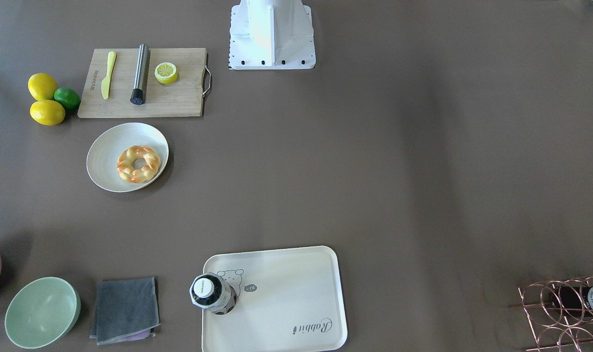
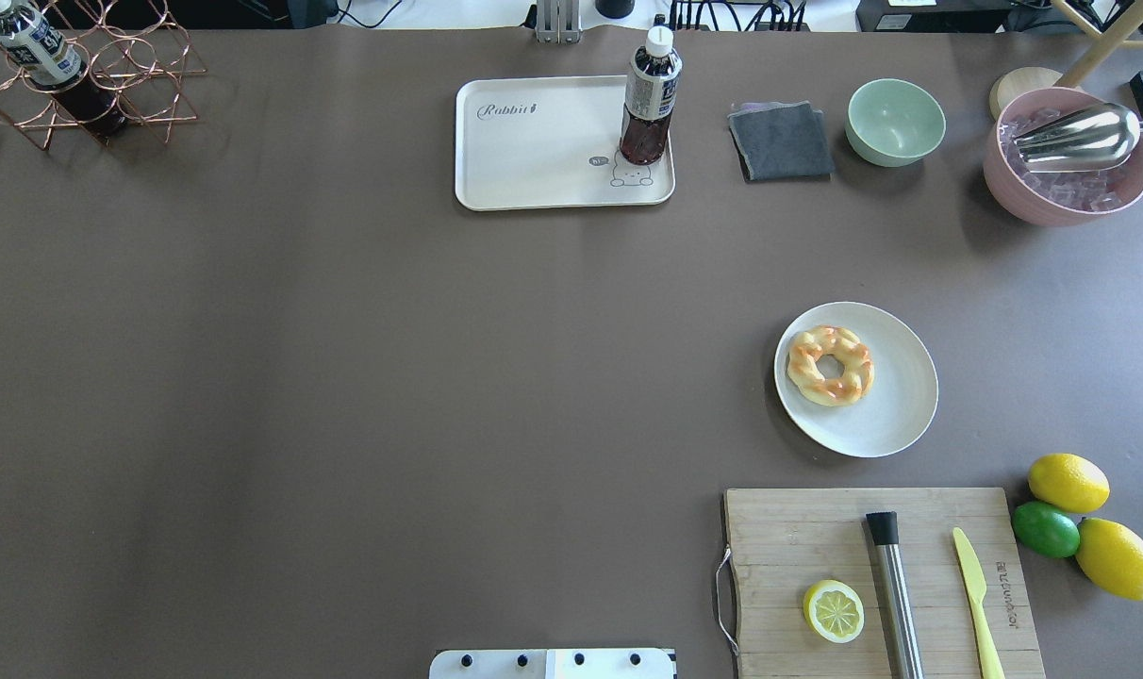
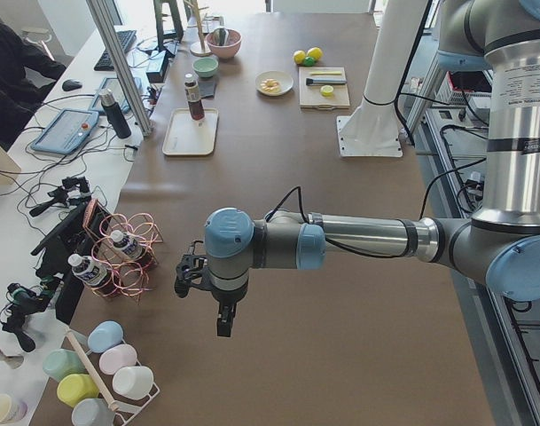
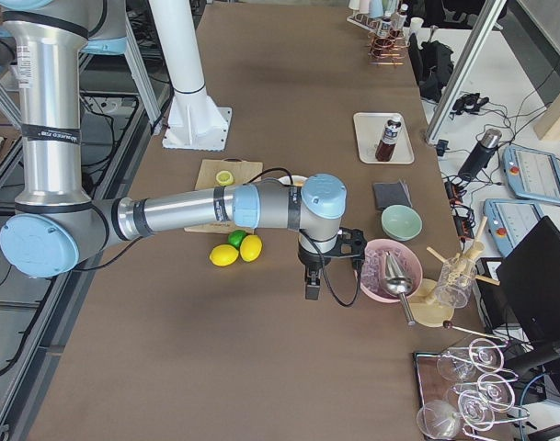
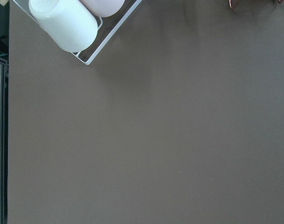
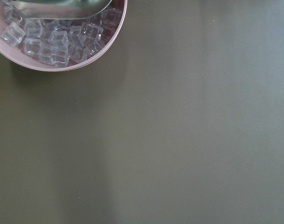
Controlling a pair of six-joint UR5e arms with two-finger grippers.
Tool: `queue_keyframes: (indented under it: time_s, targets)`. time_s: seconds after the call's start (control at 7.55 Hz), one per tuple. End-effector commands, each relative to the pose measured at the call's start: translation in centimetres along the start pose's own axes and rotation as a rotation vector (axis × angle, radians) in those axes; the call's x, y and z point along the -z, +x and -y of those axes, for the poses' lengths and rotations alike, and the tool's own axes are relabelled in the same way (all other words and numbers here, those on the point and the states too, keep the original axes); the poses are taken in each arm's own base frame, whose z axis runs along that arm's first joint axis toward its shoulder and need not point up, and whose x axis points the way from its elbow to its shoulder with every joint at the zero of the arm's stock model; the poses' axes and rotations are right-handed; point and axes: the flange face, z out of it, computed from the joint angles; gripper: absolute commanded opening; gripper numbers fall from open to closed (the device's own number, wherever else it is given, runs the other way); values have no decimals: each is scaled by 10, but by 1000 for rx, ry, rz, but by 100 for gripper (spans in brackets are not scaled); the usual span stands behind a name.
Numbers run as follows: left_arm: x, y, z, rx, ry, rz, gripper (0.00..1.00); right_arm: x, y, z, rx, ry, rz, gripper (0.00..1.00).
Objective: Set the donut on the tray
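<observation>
On the right half of the bench (image 2: 345, 377), about midway between the robot's edge and the far edge, the donut (image 2: 828, 366) lies flat on a round white plate (image 2: 902, 415), on the side of the plate nearer the bench's middle. The tray (image 2: 534, 151) sits well apart from it, at the middle of the far edge. A dark bottle (image 2: 649, 94) stands upright on the tray by its right rim, next to the bear print, and the rest of the tray is bare.

At the robot's edge toward the right end lies a wooden cutting board (image 2: 798, 538). It carries a lemon half (image 2: 834, 611), a steel cylinder (image 2: 897, 594) and a yellow knife (image 2: 975, 589). Two lemons (image 2: 1068, 482) and a lime (image 2: 1045, 529) rest just beside the board's right end.

Along the far edge, right of the tray, come a folded grey cloth (image 2: 781, 141), a green bowl (image 2: 896, 121) and a pink bowl (image 2: 1067, 179) of ice cubes with a metal scoop. A copper wire rack (image 2: 91, 85) holding a bottle fills the far left corner.

The left pincer (image 3: 223, 328) hangs above the left end of the bench, near the rack. The right pincer (image 4: 311, 289) hangs above the right end, just beside the pink bowl. For both, I cannot tell whether the jaws are released or clenched, and neither is near the donut.
</observation>
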Motion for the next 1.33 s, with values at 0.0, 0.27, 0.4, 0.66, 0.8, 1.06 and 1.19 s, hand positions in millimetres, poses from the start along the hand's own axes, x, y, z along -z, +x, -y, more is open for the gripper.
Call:
queue_keyframes:
  time_s: [0.0, 0.27, 0.4, 0.66, 0.8, 1.06, 1.19]
  targets:
    - [4, 0, 2, -12, 7, 36, 98, 0, 0, 0, 0, 0, 3, 100]
    - [14, 2, 3, -11, 31, 17, 98, 0, 0, -1, -1, -1, 3, 100]
    - [24, 13, 9, -26, 54, -18, 98, -2, 2, -1, -1, -3, -4, 100]
    - [32, 20, 14, -39, 69, 4, 98, 0, 0, -1, 2, 0, -5, 100]
    - [32, 24, 19, -54, 71, 6, 98, 4, 0, 2, 2, 8, -3, 100]
    - [33, 24, 18, -56, 72, 6, 98, 11, -7, 8, 14, 23, 2, 100]
    - [32, 25, 20, -61, 74, -5, 98, 15, -11, 8, 22, 32, 5, 100]
